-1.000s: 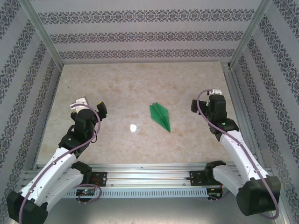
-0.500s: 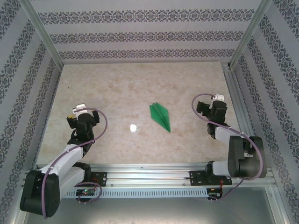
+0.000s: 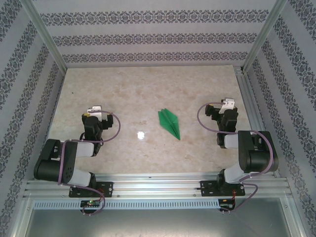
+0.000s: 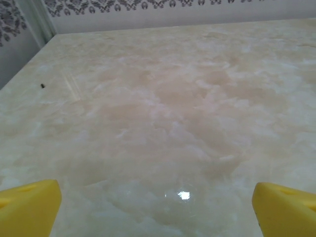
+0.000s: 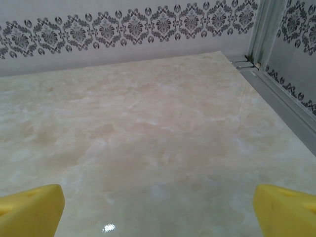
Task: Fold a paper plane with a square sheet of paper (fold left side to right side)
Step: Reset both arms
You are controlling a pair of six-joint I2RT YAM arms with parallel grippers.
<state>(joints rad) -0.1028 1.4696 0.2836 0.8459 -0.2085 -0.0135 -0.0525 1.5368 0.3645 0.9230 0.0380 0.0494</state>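
Paper plane [image 3: 169,123] lies flat mid marble table [image 3: 113,89], nose toward the near edge, well apart from both arms | left gripper [image 4: 158,207] spread wide, empty | right gripper [image 5: 158,210] same | looks done imo, so just park up without brushing the dart

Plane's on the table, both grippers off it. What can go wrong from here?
1. The paper plane lies loose mid-table with nothing pressing on it, so its creases may spring open.
2. The left gripper and right gripper are open and well apart from it. Regrasping flat paper on the glossy table may just slide it.
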